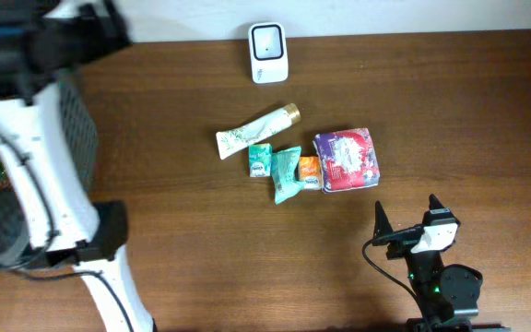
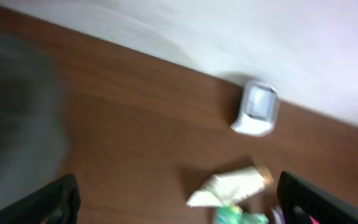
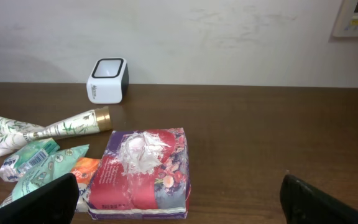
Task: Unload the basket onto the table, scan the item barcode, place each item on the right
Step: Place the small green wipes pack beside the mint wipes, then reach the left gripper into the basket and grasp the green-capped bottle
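The left claw (image 2: 179,198) and right claw (image 1: 407,210) both gape wide and empty. The tube (image 1: 258,130), tissue pack (image 1: 347,159) and small packets (image 1: 287,171) lie clustered mid table (image 1: 468,111), apart from the far scanner (image 1: 268,52). Picking up and scanning remain.

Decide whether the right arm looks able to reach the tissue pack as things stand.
Probably yes: the right tool is open and faces the tissue pack, which lies just ahead of it, and nothing stands between them.
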